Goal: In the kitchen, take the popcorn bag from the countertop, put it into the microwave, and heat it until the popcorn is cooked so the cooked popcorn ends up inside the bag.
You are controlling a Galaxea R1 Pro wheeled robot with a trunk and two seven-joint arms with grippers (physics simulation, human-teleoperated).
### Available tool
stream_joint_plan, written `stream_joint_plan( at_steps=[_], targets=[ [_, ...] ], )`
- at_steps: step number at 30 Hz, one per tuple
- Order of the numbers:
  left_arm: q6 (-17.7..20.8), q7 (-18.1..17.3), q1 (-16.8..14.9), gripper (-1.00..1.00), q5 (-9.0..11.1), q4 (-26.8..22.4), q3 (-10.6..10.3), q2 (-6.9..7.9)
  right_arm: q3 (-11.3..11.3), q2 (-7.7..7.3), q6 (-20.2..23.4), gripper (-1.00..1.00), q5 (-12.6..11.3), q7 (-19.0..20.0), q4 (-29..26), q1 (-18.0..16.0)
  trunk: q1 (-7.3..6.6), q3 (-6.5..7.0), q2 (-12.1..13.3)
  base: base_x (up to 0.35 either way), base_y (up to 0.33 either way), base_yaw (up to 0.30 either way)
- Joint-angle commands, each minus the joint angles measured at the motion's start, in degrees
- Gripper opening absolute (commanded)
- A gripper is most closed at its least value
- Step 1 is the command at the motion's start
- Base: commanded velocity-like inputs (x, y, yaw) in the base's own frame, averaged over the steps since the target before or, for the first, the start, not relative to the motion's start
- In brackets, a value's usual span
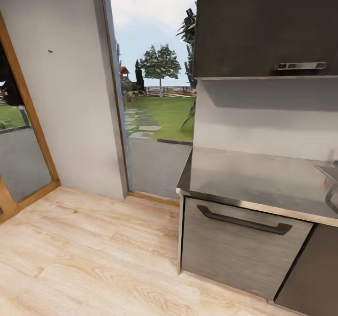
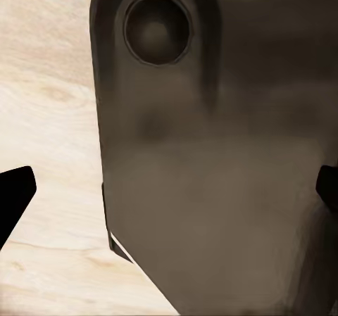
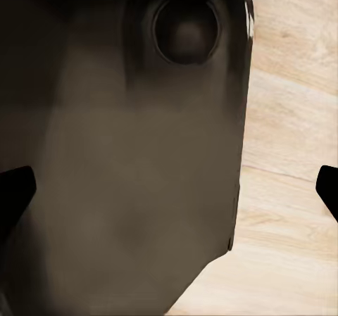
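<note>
Countertop (image 1: 263,175) lies ahead, well apart from both jaws, spread wide over the wood floor (image 2: 49,119).

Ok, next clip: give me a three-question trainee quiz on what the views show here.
1. True or false: a popcorn bag stands on the countertop.
2. What lies beyond the glass door? A) a hallway B) a garden with trees C) a garage
3. Fill in: the wall cabinet hangs above the ____.

Key: 1 false; no bag shows on the part in view. 2 B. 3 countertop.
</note>
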Motion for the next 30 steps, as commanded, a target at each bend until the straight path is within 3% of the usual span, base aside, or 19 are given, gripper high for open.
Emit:
stream_joint_plan(
  at_steps=[1,15,30],
  targets=[
    [0.0,0.0,0.0,1.00,0.0,0.0,0.0,0.00,0.0,0.00,0.0,1.00,0.0,0.0,0.0,0.0,0.00,-0.03,0.0,0.000,0.000,0.000],
    [-3.1,-0.1,0.0,1.00,0.3,-2.2,0.6,-0.36,-0.2,0.50,-1.0,1.00,-0.3,0.3,0.1,0.6,0.00,0.00,0.0,0.000,0.000,-0.010],
    [-3.1,-0.1,0.0,1.00,0.3,-2.2,0.6,-0.35,-0.2,0.53,-1.7,1.00,-0.4,0.3,0.1,0.6,0.00,0.27,0.0,0.000,0.000,-0.255]
  ],
)
